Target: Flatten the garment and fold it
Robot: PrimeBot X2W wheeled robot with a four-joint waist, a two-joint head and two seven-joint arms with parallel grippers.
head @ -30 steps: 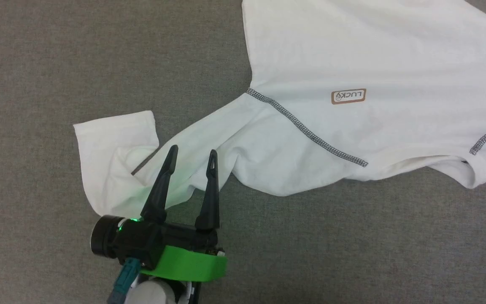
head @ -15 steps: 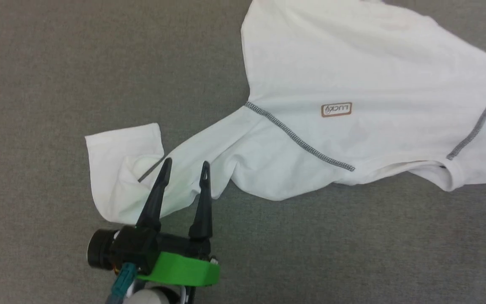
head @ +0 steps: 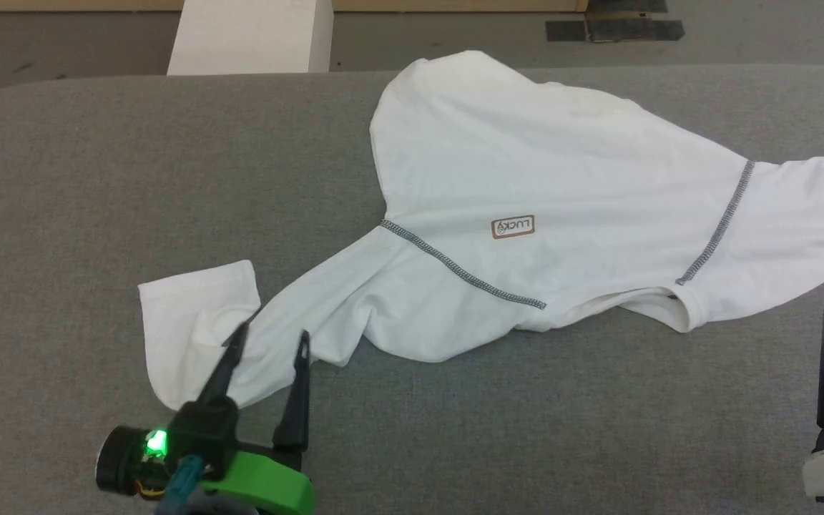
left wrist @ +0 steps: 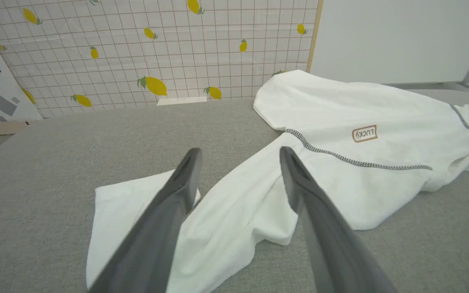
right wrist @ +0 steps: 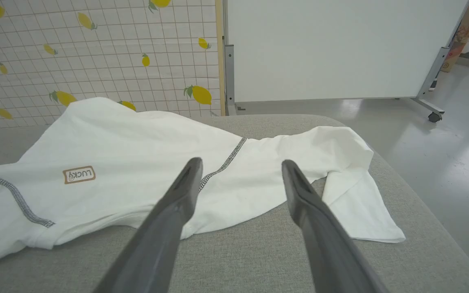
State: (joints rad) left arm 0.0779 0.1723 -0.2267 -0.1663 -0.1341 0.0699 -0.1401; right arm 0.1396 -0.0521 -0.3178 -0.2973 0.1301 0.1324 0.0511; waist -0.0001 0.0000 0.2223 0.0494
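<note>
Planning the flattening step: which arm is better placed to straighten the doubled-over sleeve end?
Left. The left pincer hangs open just over that folded sleeve of the garment; the right pincer is open by the opposite sleeve.

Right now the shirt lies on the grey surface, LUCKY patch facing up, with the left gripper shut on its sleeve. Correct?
No: the left gripper is open, jaws apart over the sleeve and gripping nothing, as the left wrist view shows. The shirt does lie on the grey surface with the LUCKY patch facing up.
</note>
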